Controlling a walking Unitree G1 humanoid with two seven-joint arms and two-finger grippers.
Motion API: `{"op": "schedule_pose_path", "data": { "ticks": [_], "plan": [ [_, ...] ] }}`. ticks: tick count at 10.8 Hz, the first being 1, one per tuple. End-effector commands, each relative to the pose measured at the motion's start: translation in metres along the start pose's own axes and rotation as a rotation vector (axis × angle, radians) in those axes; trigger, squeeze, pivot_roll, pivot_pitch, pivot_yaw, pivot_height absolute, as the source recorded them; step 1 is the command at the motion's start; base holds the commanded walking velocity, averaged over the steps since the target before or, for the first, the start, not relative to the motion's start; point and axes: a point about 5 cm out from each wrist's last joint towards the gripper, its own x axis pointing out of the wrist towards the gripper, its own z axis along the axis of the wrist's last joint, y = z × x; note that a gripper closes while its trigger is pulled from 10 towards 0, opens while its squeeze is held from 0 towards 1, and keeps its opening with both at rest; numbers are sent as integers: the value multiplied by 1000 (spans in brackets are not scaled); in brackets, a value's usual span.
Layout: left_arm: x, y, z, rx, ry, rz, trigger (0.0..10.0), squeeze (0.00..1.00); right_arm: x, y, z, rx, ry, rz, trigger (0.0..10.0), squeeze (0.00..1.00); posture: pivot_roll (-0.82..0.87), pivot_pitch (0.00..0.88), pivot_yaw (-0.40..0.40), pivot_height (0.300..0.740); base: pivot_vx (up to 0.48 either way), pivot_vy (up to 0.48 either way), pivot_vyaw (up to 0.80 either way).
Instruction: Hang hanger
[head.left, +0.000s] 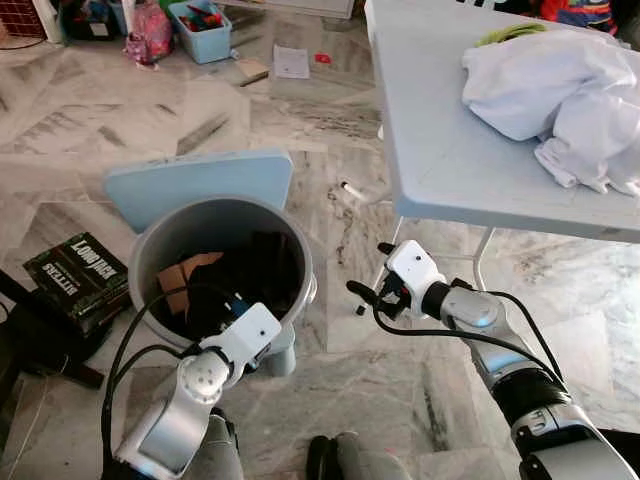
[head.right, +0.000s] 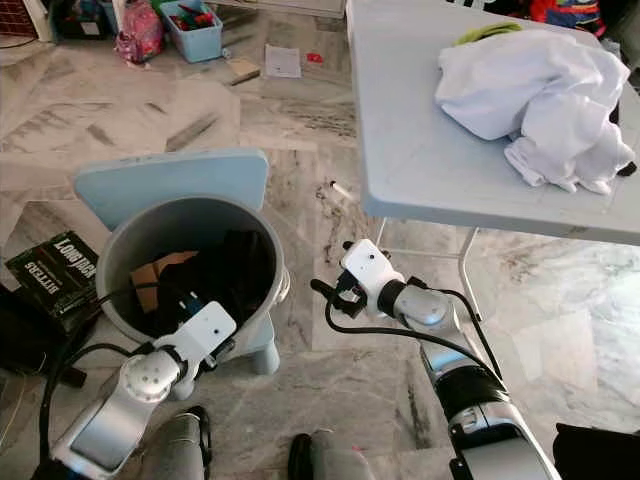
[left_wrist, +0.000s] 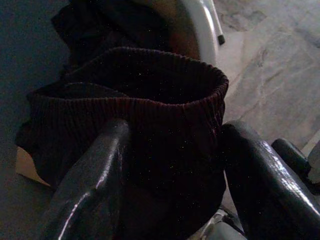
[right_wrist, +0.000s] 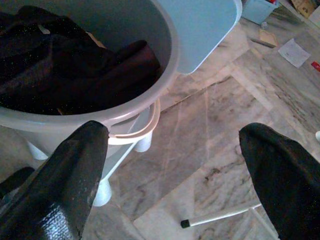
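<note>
A grey bucket (head.left: 200, 206) stands on a light blue stool (head.left: 200, 180) and holds dark clothes and a piece of brown card. My left gripper (head.left: 228, 306) reaches inside over the bucket's near rim. In the left wrist view its fingers (left_wrist: 95, 175) stand open over a dark maroon ribbed garment (left_wrist: 150, 100) that fills the gap between them. My right gripper (head.left: 368, 268) hovers open in the air to the right of the bucket, just short of the table's front edge, with nothing in it. Its wrist view looks at the bucket's rim (right_wrist: 165, 65).
A pale grey folding table (head.left: 440, 150) on the right carries a heap of white cloth (head.left: 560, 90); its leg (head.left: 485, 245) stands close behind my right gripper. A dark "Long Jack" box (head.left: 80, 275) lies left of the bucket. A blue bin (head.left: 200, 25) and paper (head.left: 290, 62) lie on the far marble floor.
</note>
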Motion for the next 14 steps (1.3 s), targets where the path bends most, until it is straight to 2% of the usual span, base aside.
{"op": "schedule_pose_path", "data": {
  "ticks": [1,2,3,14],
  "plan": [
    [1,-3,-1,-15,11,-10,10000,0,-4,-1,-4,9,12,-7,10000,847,6,141,-148,740,0,0,0],
    [3,-3,-2,-20,9,-10,8471,0,-4,-1,-4,11,13,-6,10000,843,6,141,-148,740,0,0,0],
    [5,-2,-4,-44,6,0,0,0,-4,0,-4,14,15,-1,10000,847,5,143,-144,740,0,0,0],
    [9,0,-3,-103,-30,18,0,0,-4,-1,-4,7,24,-10,10000,843,3,139,-145,740,0,0,0]
  ]
}}
